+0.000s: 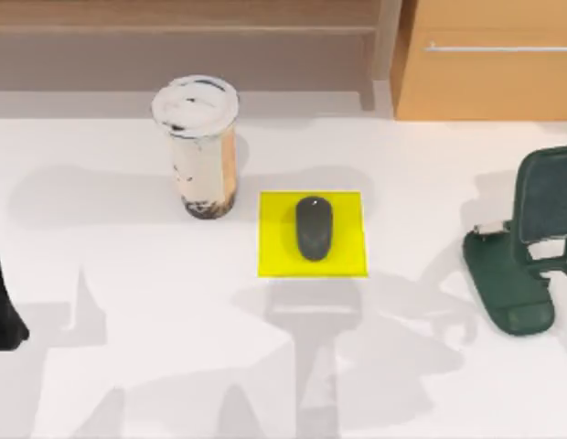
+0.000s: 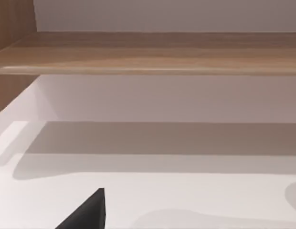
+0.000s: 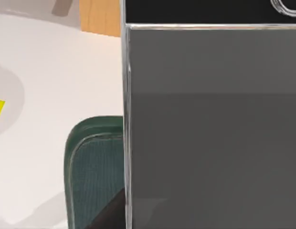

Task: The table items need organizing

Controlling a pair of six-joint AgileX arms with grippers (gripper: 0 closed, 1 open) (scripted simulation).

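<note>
**Mouse parked, phone at the stand, cup waiting**

Starting at nine o'clock on the counter (image 1: 128,366): the left arm (image 1: 4,306) sits at the edge as a dark shape cut off by the frame. From its wrist camera a black sliver of the left gripper (image 2: 86,212) pokes in over bare white surface, and I cannot tell whether it is open or closed. It appears to hold nothing.

Moving toward eleven o'clock, the cup (image 1: 200,146) stands upright with its white lid on, just beside the yellow pad (image 1: 352,256) but not on it. By my reading it has yet to be sorted.

Dead centre, the mouse (image 1: 314,228) lies squarely on the yellow pad. That piece looks done.

Over at three o'clock stands the green phone stand (image 1: 512,274), partly cut by the frame edge. The right wrist camera is pressed up close to the phone (image 3: 210,129), its grey screen and silver edge looming large with the stand's back (image 3: 93,171) just behind it. Whether the phone already rests in the cradle or hangs just over it, I cannot say. The right gripper's state is also beyond me; its fingers are not clear anywhere.

My judgement: one item settled, one mid-placement, one left.
</note>
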